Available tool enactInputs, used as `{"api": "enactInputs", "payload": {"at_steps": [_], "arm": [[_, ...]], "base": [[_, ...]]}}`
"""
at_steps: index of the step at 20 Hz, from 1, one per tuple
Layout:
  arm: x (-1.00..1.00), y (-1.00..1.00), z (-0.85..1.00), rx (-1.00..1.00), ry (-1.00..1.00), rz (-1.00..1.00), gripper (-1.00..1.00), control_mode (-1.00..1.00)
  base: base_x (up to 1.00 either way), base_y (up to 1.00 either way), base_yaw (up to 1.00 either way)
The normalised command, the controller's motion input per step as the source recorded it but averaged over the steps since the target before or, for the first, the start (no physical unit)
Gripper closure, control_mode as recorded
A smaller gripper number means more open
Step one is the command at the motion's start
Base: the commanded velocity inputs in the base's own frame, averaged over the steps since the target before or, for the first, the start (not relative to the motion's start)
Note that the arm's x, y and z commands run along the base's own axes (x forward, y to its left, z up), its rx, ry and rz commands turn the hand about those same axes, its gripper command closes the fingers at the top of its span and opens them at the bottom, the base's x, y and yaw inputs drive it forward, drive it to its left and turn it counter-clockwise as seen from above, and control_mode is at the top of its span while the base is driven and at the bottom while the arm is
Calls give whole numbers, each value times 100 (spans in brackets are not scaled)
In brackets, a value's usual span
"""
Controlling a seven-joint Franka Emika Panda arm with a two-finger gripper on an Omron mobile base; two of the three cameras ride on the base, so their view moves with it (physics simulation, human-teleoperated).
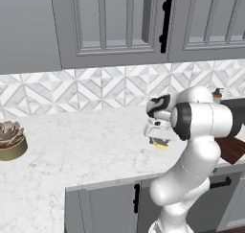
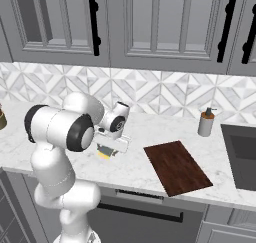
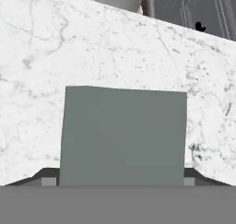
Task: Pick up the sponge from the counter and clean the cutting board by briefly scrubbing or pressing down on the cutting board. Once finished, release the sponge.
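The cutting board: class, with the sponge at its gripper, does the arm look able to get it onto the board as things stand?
Probably yes. The gripper with the sponge sits just beside the cutting board, with bare counter between; the soap bottle stands behind the board.

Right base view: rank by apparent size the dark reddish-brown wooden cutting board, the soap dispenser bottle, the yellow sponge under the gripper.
1. Dark reddish-brown wooden cutting board, clearly largest.
2. Tan soap dispenser bottle.
3. Yellow sponge with grey-green top, smallest, though the gripper partly hides it, so ranks 2 and 3 are unsure.

Sponge (image 3: pixel 123 135) grey-green top up, held above counter (image 2: pixel 150 132); dark board (image 2: pixel 177 168) apart, flat.
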Motion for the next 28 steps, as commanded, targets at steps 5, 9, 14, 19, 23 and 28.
{"api": "enactInputs", "payload": {"at_steps": [5, 9, 14, 19, 23, 28], "arm": [[20, 1, -3, -5, -16, -20, -100, -100], [-7, 0, 63, -15, -14, -2, -100, -100], [-84, 0, 65, -9, -17, 5, -100, -100], [-100, -4, 39, 0, -20, 11, -100, -100], [-100, 0, 64, 0, -20, 15, -100, -100], [-98, 0, 99, 0, -16, 8, -100, -100]], "base": [[0, 0, 0], [0, 0, 0], [0, 0, 0], [0, 0, 0], [0, 0, 0], [0, 0, 0]]}}
